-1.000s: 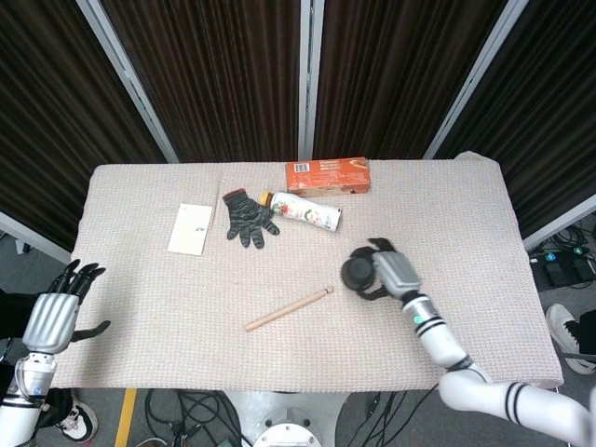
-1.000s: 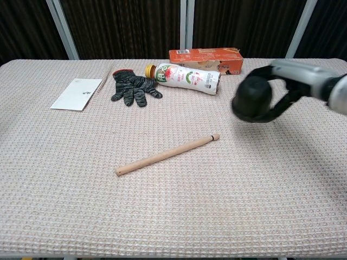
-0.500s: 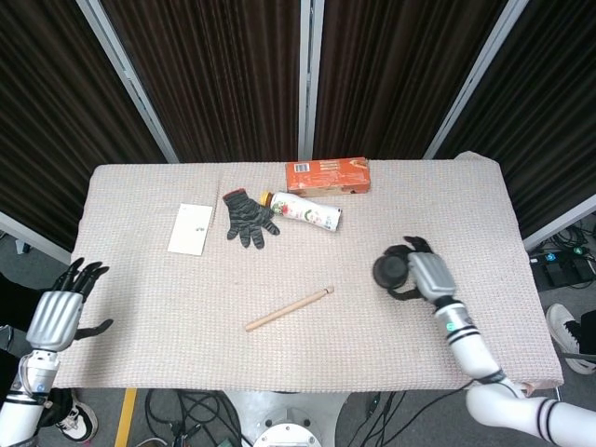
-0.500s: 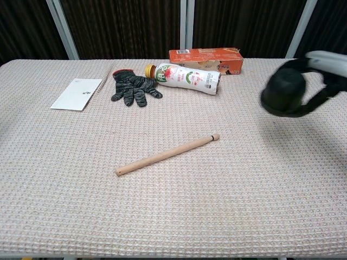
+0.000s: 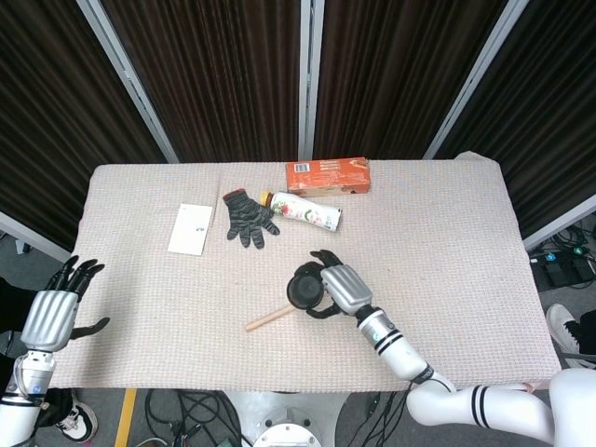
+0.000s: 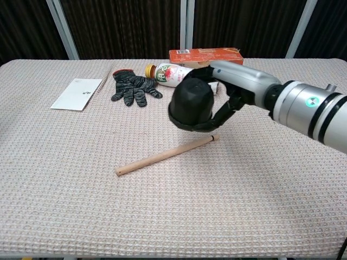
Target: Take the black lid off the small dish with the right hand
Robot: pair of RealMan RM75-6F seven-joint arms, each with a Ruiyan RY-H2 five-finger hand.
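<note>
While gripping the black lid [image 6: 191, 104], right robot hand [image 5: 337, 287] swung leftward, now above wooden stick [image 6: 165, 155].

Cloth-covered table [image 5: 447, 233] with card [image 5: 191, 229], glove [image 5: 248, 217], bottle [image 5: 304, 210], box [image 5: 328, 175], wooden stick [image 6: 157, 157].

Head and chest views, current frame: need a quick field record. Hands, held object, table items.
right hand: grips black lidded dish, held above the table
left hand: off the table's near left edge, fingers apart, holds nothing
wooden stick: lies diagonally at mid table, partly under the dish in head view
glove: black, flat, far centre
bottle: on its side beside the glove
orange box: behind the bottle
white card: left of the glove
table: beige woven cover
</note>
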